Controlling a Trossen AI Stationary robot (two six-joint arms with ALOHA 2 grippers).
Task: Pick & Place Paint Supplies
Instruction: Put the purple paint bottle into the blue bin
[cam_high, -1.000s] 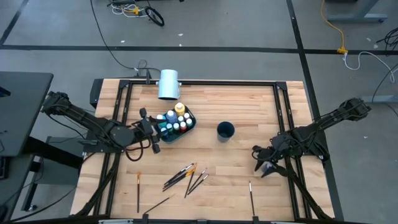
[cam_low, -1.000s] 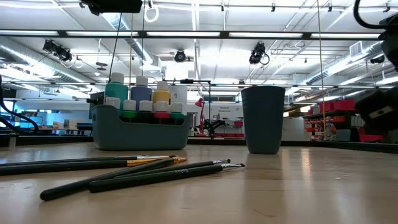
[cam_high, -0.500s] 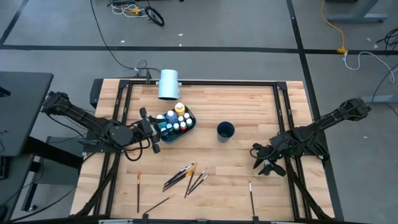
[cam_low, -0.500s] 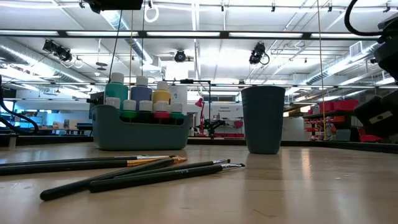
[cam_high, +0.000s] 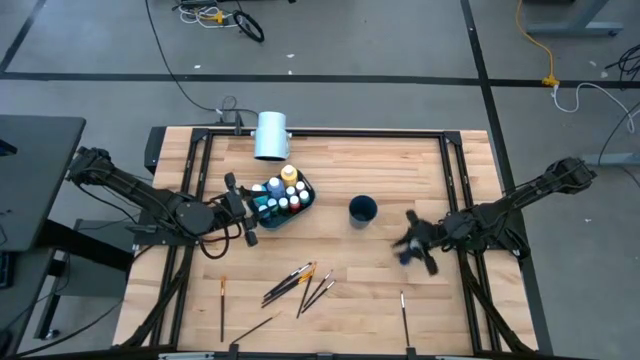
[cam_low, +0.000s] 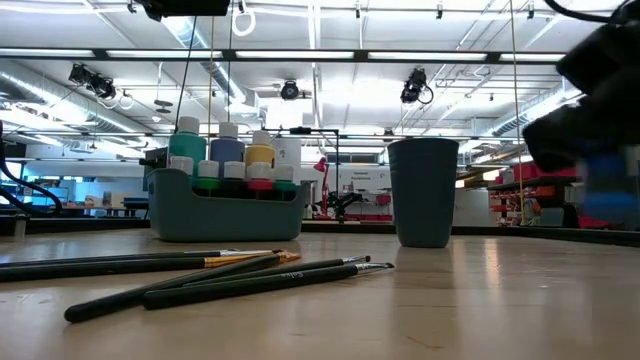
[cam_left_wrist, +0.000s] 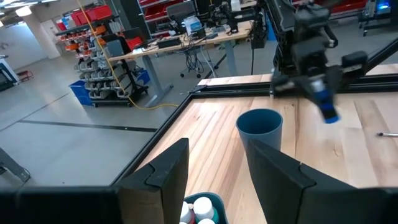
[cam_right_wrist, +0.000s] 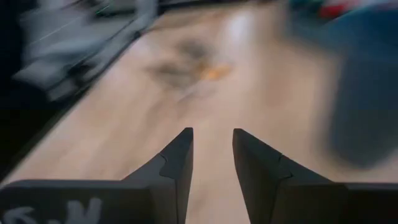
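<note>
Here we record the station line by line.

Work surface: a pale wooden slatted table (cam_high: 400, 170) in a dark metal frame.

Left gripper: we find the left gripper (cam_high: 243, 211) just beside the caddy's outer wall, on the left half of the table. In its wrist view the two dark fingers (cam_left_wrist: 168, 171) stand apart with nothing between them, and white caps show under the gap.

Right gripper: the right gripper (cam_high: 412, 248) hangs over the right half of the table, near the cup and between it and the table's right frame.

Right grip: from the left wrist view we read the right gripper's fingers as closed on a small blue paint bottle (cam_left_wrist: 324, 106), which sticks out slantwise below them, clear of the wood.

Bottle store: a dark grey plastic caddy (cam_high: 305, 200) stands left of centre. It holds the other paint bottles (cam_low: 226, 152) upright, with teal, blue and yellow bodies and white caps showing.

Cup: a dark blue plastic cup (cam_high: 362, 209) stands upright and apart, to the right of the caddy.

Brushes: a loose cluster of thin dark-handled paintbrushes (cam_high: 300, 280) lies flat near the front edge. A single orange-handled brush (cam_high: 222, 305) lies well to its left and a lone dark brush (cam_high: 403, 312) to its right.

Other item: a large light blue cylinder (cam_high: 271, 135) lies at the back edge.
</note>
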